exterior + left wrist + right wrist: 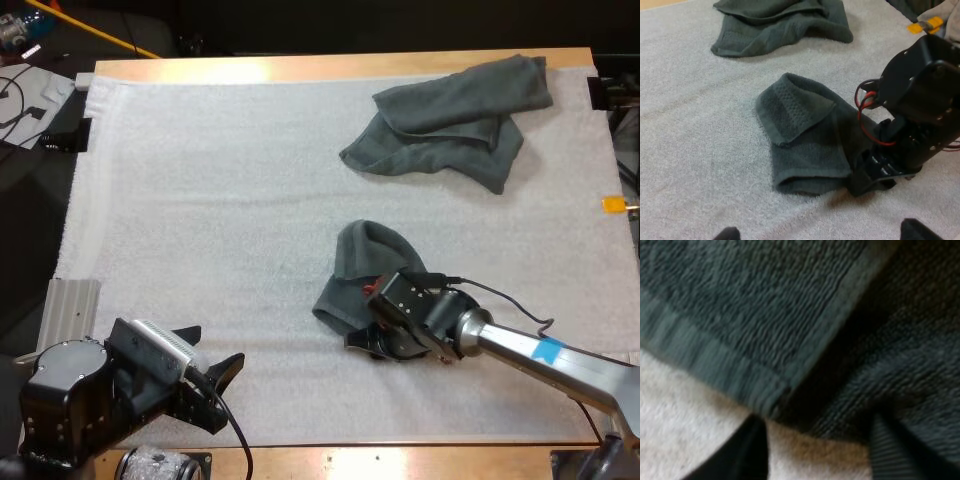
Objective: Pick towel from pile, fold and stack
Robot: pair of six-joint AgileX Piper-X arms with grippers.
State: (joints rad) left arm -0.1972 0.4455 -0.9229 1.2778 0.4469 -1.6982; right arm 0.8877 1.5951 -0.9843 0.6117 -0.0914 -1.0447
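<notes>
A dark grey-green towel [365, 262] lies crumpled near the mat's middle, one corner folded over [795, 112]. My right gripper [366, 343] is pressed low at this towel's near edge, and its fingers [751, 452] stand apart, open, with the towel's hemmed corner [765, 385] just beyond the tips and mat between them. The left wrist view has that gripper [875, 177] down against the towel's side. My left gripper [215, 375] hovers open at the mat's near left, well short of the towel, with nothing between its fingertips [727, 234].
A larger heap of the same towels [450, 115] lies at the far right of the white mat [220, 200], also the heap [785, 22] beyond the small towel. A grey metal block [70, 308] sits at the mat's left edge.
</notes>
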